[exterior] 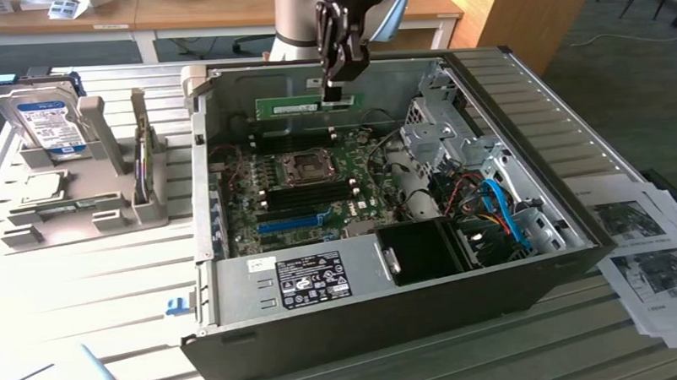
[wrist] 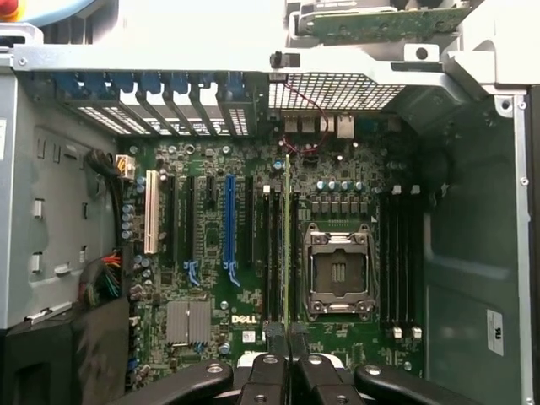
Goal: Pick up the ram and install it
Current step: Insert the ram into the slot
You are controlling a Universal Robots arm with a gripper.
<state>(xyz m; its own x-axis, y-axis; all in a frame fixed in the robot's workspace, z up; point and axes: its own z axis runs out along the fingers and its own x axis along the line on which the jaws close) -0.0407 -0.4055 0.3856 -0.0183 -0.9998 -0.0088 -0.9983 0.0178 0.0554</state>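
Fingers (wrist: 268,371) pinch the ram (exterior: 296,108); wrist view suggests slots (wrist: 272,253) beneath.

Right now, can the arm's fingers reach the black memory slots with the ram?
Likely yes: the case is open, and nothing lies between the held ram and the slots beside the CPU socket.

The ram (exterior: 296,108): thin green stick with dark chips, level and on edge, gripped at one end by the gripper (exterior: 335,95), suspended above the motherboard (exterior: 305,187).
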